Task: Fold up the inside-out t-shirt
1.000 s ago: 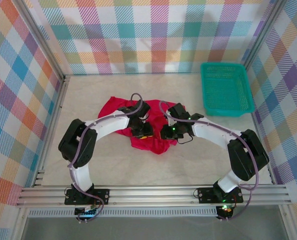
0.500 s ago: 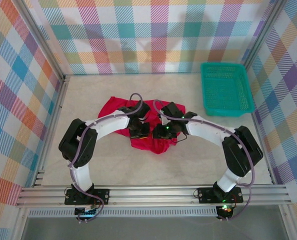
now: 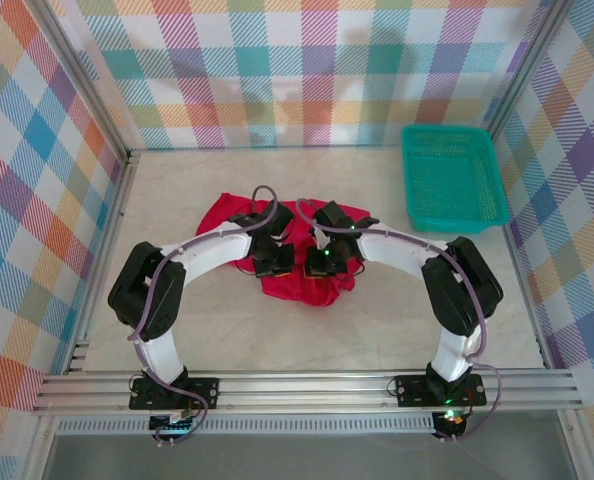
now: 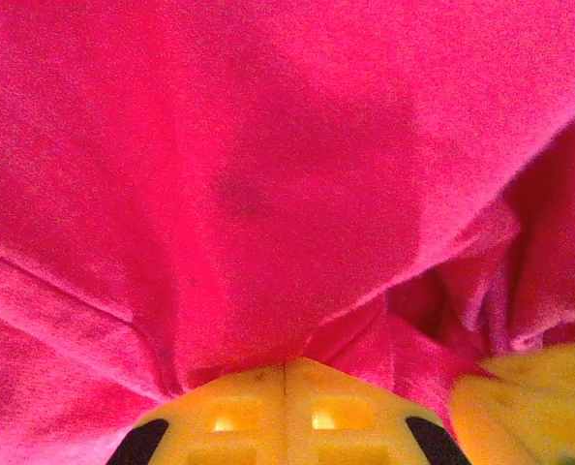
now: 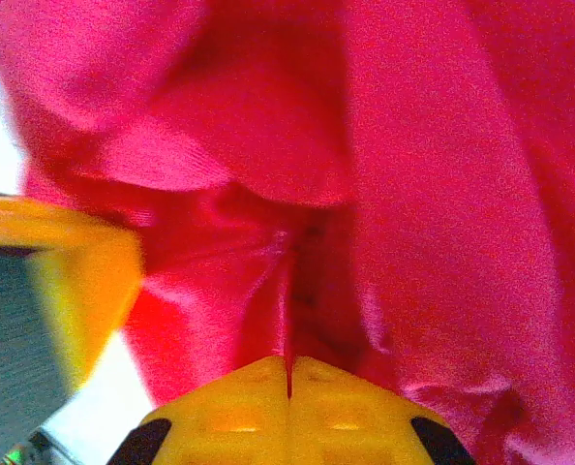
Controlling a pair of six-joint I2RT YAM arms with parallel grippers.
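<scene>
Two pinches at once on the t-shirt, which sits crumpled in a red heap near the middle of the table, well apart from the teal basket in the far right corner. The left gripper is clenched on the cloth, with fabric puckering right into its yellow tips in the wrist view. The right gripper, just beside it, is clamped tight too, and creases run straight into the seam between its fingers. My read is that two grips this close together are meant to lift and spread the heap. Nothing lies flat yet, so the folding proper hasn't begun.
</scene>
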